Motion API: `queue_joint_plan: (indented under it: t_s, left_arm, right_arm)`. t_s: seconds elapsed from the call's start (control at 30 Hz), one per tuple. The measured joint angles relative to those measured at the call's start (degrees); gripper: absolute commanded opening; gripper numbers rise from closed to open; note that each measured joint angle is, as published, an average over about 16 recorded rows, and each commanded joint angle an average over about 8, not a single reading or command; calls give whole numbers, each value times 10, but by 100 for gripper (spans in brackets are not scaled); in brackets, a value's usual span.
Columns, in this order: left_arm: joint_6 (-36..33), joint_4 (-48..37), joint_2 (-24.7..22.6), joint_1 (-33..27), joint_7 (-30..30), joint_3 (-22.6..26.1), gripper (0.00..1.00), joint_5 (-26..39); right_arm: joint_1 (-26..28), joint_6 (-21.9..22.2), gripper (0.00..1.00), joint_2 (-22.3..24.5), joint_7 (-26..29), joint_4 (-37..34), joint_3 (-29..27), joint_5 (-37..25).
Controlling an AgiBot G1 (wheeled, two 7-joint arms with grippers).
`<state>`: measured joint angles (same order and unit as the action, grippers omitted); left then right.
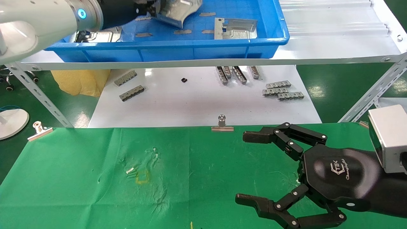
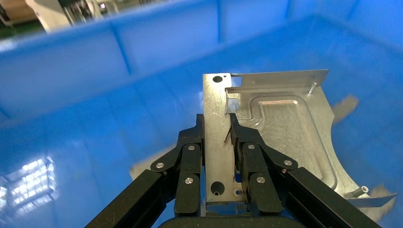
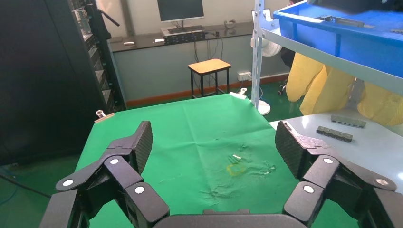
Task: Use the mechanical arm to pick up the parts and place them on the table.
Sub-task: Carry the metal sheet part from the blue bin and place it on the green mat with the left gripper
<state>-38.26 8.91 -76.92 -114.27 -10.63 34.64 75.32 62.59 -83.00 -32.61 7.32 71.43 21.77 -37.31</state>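
Observation:
My left gripper (image 1: 155, 11) is inside the blue bin (image 1: 190, 51) on the white shelf. It is shut on the bent edge of a silver stamped plate (image 1: 181, 11), which it holds tilted. In the left wrist view the black fingers (image 2: 190, 156) clamp the plate's flange (image 2: 216, 128), and the plate's body (image 2: 290, 128) extends beyond them. Two more plates lie in the bin: one in the open (image 1: 235, 28), one half hidden by my left arm (image 1: 98, 35). My right gripper (image 1: 244, 168) hangs open and empty over the green cloth table (image 1: 79, 178), and the right wrist view shows it too (image 3: 216, 140).
Small grey tape patches (image 1: 182, 31) dot the bin floor. Grey slotted strips (image 1: 283, 90) lie on the glossy white tabletop below the shelf. Binder clips (image 1: 222, 124) (image 1: 39, 129) hold the cloth's far edge. A yellow mark (image 1: 142, 178) sits on the wrinkled cloth.

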Motion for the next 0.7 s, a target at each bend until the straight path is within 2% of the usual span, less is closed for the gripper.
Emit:
queue_joint_plan:
  t_s: [0.13,0.3,0.7]
  left_arm:
    - [-35,7,15,-2,30,-11,0,-22]
    - [-115,16,46,-2,84,-28,0,-52]
    - [-402,35,155,22,230,-49,0,-102]
  right_arm:
    - [0,0,100,0,0,0,0,0]
    - [0,0,100,0,0,0,0,0]
    - [0,0,100,0,0,0,0,0]
